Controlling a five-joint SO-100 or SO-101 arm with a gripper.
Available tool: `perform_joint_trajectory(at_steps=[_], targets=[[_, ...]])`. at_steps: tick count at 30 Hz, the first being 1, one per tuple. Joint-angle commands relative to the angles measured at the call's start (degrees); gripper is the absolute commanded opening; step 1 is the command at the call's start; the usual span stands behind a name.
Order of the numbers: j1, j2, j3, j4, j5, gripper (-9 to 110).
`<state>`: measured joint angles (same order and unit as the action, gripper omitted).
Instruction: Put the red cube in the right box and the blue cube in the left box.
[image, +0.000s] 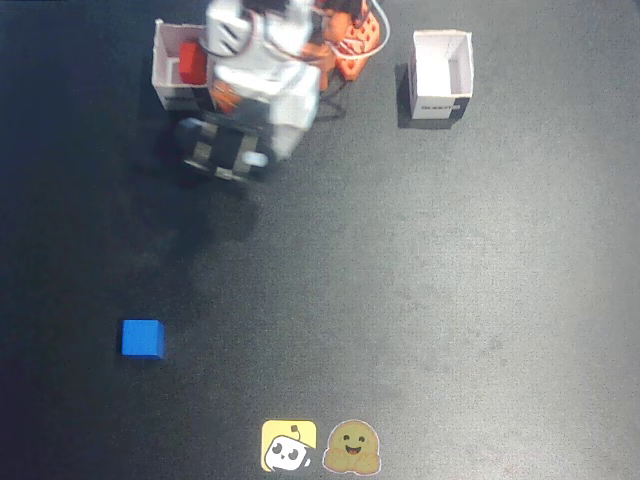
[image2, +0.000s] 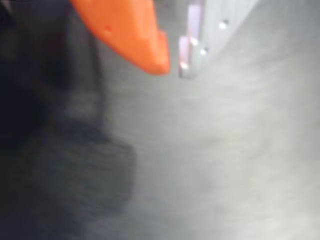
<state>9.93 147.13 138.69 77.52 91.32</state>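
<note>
The small red cube (image: 190, 62) is sitting inside the white paper box (image: 163, 60) at the fixed view's left — the small blue cube (image: 142, 338) is lying well apart on the dark table (image: 450, 300) — and the orange-and-white gripper (image2: 172, 65) is hanging with fingers slightly parted, holding nothing.

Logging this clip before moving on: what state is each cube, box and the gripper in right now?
red cube: inside the left-hand box of the fixed view.
blue cube: loose on the table, untouched.
left-hand box: upright, holding the red cube.
right-hand box: upright, empty.
gripper: empty; blurred, openness unclear.
</note>
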Motion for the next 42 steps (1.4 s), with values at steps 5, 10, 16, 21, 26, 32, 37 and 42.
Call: perform_joint_trajectory(at_steps=[5, 10, 16, 21, 26, 32, 37, 42], targets=[[-2.4, 1.8, 0.4, -2.4, -1.1, 0], [0.1, 1.0, 0.7, -4.7, -3.0, 0], [2.1, -4.3, -0.5, -9.8, -6.3, 0], [4.1, -12.9, -5.0, -12.7, -8.5, 0], [7.0, -20.7, -12.7, -12.4, -12.7, 0], [9.2, -31.0, -22.0, -12.2, -15.6, 1], [10.8, -37.2, -27.5, -12.9, -17.6, 2], [12.7, -41.0, -30.4, -15.3, -20.3, 3]])
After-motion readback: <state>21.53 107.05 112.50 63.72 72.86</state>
